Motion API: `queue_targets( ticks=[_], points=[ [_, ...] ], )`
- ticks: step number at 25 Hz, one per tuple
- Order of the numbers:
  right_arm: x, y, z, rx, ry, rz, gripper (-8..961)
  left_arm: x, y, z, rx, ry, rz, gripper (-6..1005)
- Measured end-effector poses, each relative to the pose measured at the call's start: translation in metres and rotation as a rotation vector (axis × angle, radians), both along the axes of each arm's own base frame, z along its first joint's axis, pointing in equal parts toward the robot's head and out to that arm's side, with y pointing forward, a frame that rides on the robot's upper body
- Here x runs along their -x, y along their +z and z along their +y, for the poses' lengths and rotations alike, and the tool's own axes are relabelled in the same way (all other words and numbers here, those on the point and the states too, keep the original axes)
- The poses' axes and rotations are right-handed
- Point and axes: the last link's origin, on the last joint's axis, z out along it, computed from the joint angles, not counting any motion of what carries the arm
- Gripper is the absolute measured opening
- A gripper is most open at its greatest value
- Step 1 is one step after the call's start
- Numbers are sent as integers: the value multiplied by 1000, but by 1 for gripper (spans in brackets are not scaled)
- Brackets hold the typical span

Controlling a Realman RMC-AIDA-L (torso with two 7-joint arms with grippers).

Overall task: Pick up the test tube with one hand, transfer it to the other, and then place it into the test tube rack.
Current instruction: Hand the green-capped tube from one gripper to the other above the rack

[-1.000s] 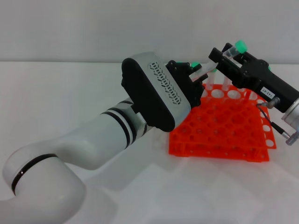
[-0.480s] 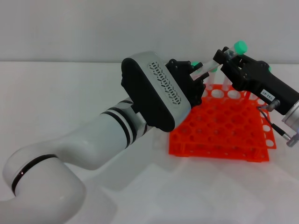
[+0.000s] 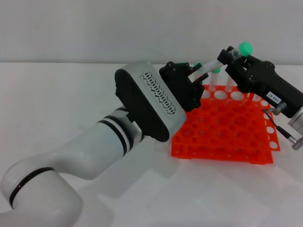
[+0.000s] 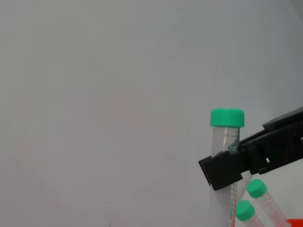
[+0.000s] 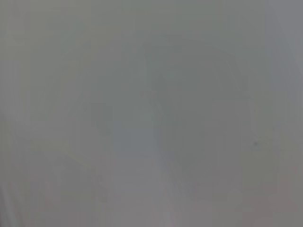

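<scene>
Test tube [image 3: 222, 58] clamped by right gripper [image 3: 230, 56], bottom hidden.

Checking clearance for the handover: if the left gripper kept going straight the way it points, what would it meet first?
Probably the test tube held by the right gripper: the left gripper points up-right toward it above the test tube rack. Depth is unclear.

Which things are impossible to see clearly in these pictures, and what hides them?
- Head view: the test tube's lower end, behind the left gripper.
- Head view: the test tube rack's near-left corner, behind the left wrist housing.
- Left wrist view: the tube's bottom, cut off by the frame edge.
- Right wrist view: uniform grey; the right gripper does not appear.
</scene>
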Motion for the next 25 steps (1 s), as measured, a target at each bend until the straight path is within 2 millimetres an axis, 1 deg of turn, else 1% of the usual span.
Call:
queue_targets(
  ticks=[7,14,20,25],
  points=[
    [-1,3,2,-18,-14,12,190,6,1,-4,-6,8,-11,178],
    [-10,13,4,-85,-61,36,190,11,4,-10,-26,12,-50,207],
    [-17,19,3,-123,-90,55,191,14,9,-17,-54,0,-101,438],
    [-22,28,3,-155,-108,81,191,21,23,-23,-122,4,-210,633]
  ],
)
